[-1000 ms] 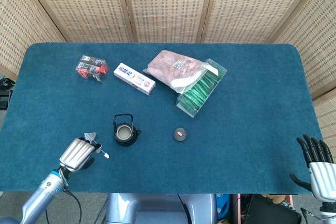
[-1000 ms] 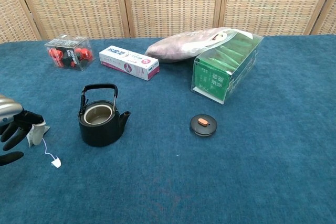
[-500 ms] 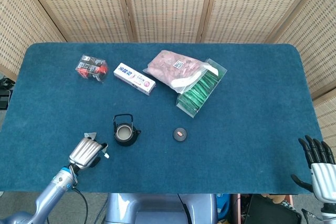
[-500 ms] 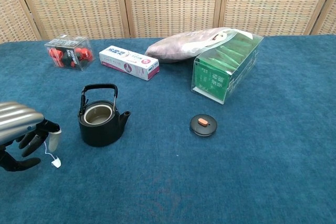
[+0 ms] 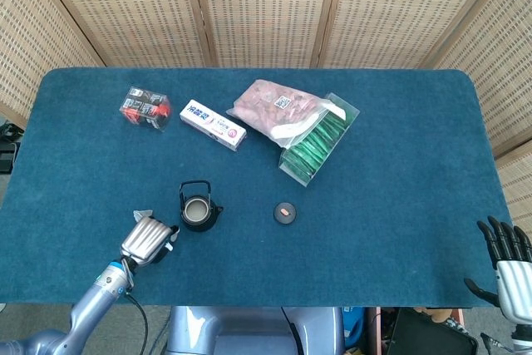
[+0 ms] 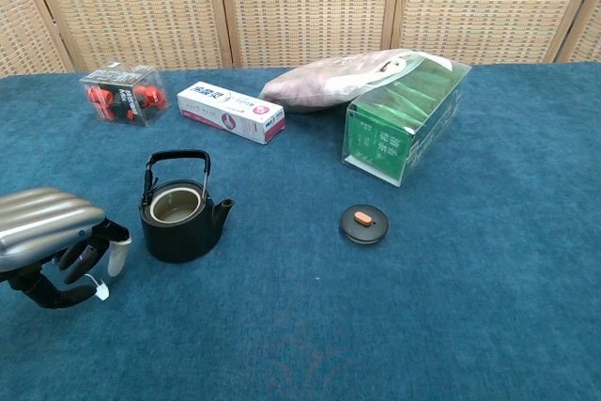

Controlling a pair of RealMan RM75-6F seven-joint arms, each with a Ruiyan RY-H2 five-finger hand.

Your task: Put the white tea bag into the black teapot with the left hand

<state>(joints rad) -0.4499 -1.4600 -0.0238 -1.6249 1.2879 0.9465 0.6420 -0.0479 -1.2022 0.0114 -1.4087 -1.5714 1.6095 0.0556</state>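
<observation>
Reaching for the white tea bag's tag, the left robot hand (image 6: 52, 241) sits just beside the black teapot (image 6: 178, 213); right robot hand (image 5: 509, 259) spread.

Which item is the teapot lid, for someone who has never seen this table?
On the blue table, look near the middle, right of the black teapot and in front of the green box. The lid is a small, flat, black disc lying alone, the only item with an orange knob on top.
</observation>
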